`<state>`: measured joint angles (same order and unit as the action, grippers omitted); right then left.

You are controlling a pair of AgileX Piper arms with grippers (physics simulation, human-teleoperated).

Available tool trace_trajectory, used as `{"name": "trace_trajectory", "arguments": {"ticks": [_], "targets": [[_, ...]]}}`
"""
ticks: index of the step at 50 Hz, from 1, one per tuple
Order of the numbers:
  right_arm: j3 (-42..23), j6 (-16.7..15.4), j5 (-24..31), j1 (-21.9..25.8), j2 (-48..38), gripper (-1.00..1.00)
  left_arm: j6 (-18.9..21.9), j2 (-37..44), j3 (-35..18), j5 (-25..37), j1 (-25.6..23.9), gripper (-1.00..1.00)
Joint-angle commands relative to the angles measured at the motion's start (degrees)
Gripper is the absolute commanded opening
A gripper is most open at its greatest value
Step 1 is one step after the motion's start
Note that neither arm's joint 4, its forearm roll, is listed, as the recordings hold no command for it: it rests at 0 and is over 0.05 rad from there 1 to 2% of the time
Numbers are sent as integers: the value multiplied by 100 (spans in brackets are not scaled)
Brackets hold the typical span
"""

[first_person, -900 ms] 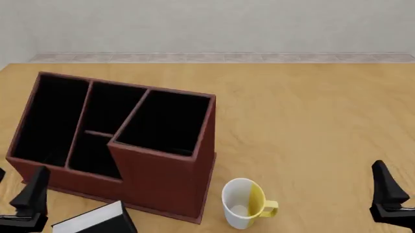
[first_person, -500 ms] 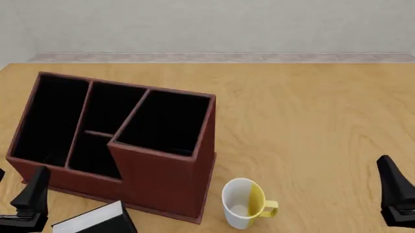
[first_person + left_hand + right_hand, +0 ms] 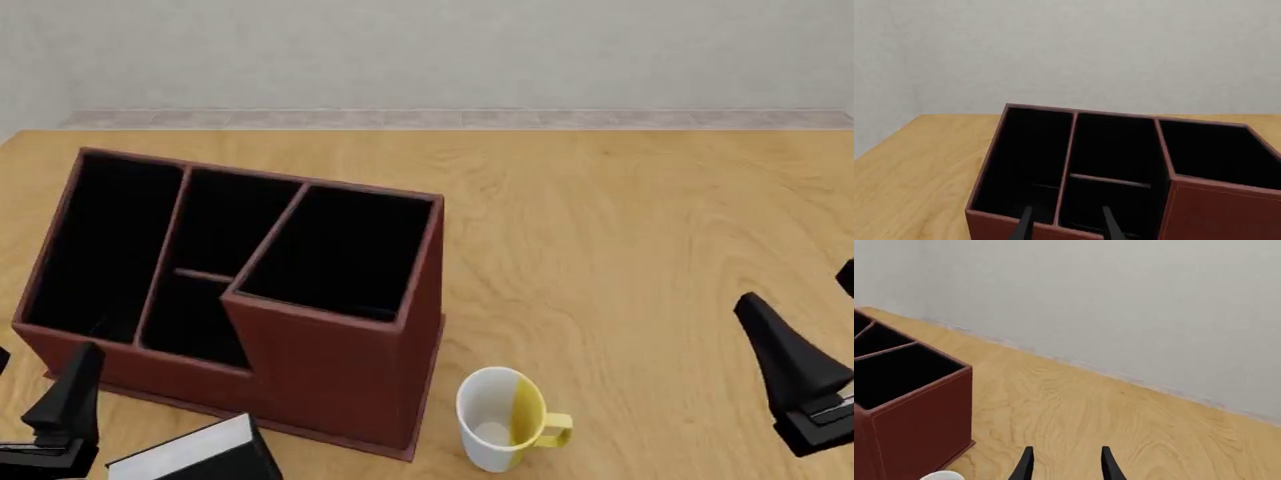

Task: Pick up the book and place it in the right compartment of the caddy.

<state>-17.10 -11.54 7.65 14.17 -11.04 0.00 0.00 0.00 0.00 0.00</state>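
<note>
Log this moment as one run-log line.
phase: pre-grasp | book: on table in front of caddy, untouched | right compartment: empty | left gripper: open | right gripper: open | mug: upright beside caddy

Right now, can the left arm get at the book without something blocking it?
Probably yes. The left gripper is open, right beside the book at the table's near edge. The caddy stands behind the book, not between them.

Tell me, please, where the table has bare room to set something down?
The table is bare from the caddy and mug across to the right gripper, and back toward the wall. It is crowded near the book and left gripper.
</note>
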Motion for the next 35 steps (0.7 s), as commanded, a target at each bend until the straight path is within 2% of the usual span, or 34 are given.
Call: {"name": "trace_trajectory", "arguments": {"ticks": [1, 4, 7, 11, 13, 18, 20, 29, 33, 35], "targets": [[-487, -406, -223, 934, -895, 100, 0, 0, 0, 0, 0, 100], [-714, -392, -195, 1135, -1089, 100, 0, 0, 0, 0, 0, 100], [-833, -567, -256, 1333, -1313, 100, 0, 0, 0, 0, 0, 100], [-993, -497, -314, 1561, -1570, 100, 0, 0, 0, 0, 0, 100], [-1040, -644, -442, 1739, -1831, 100, 0, 0, 0, 0, 0, 100], [-1270, -688, -551, 2104, -2284, 100, 0, 0, 0, 0, 0, 100], [-1418, -855, -607, 2370, -2636, 100, 0, 0, 0, 0, 0, 100], [-1962, -842, -509, 2949, -3470, 100, 0, 0, 0, 0, 0, 100], [-2106, -1152, -546, 3172, -3887, 100, 0, 0, 0, 0, 0, 100], [-2206, -1208, -521, 3296, -4078, 100, 0, 0, 0, 0, 0, 100]]}}
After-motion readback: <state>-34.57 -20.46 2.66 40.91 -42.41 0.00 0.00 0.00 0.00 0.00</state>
